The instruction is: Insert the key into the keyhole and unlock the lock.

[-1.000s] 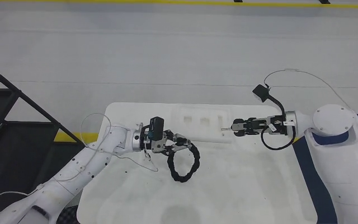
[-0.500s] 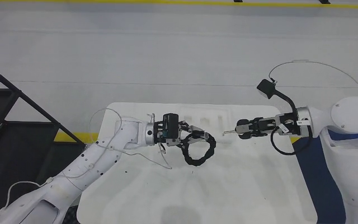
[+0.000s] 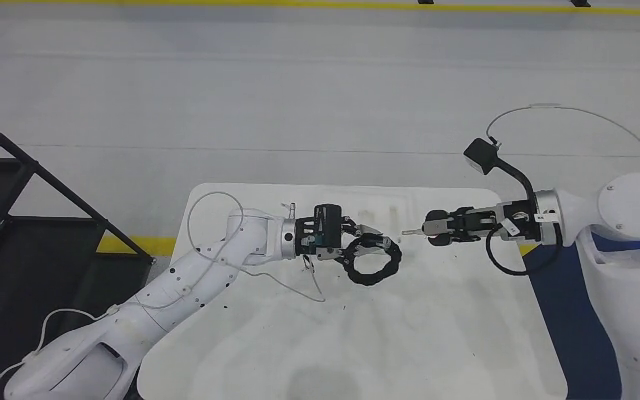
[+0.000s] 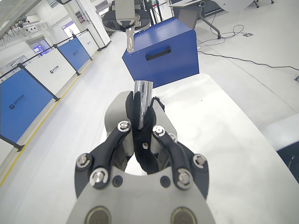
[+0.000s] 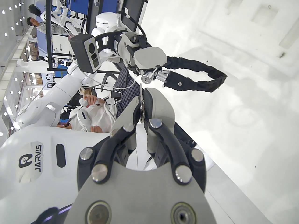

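Note:
The lock is a black fabric-sleeved chain loop [image 3: 376,268] with a chrome cylinder [image 4: 143,99]. My left gripper [image 3: 362,241] is shut on the lock beside the cylinder and holds it above the white table [image 3: 450,330]. The cylinder's end with the keyhole [image 5: 146,79] faces my right gripper [image 5: 142,101]. The right gripper [image 3: 430,227] is shut on the key [image 3: 409,233], whose blade [image 4: 129,41] points at the cylinder. A small gap separates the key tip from the keyhole, and the loop [image 5: 198,80] hangs to one side.
A white foam tray [image 3: 372,212] with rectangular recesses [image 5: 262,15] lies at the back of the table, near the left gripper. A blue cabinet [image 4: 163,57] stands on the floor beyond the table's edge.
My left arm has carried the lock to the right, toward the key, and the loop has swung with it. The right gripper has risen a little and shifted slightly to the right. The gap between key and cylinder has narrowed.

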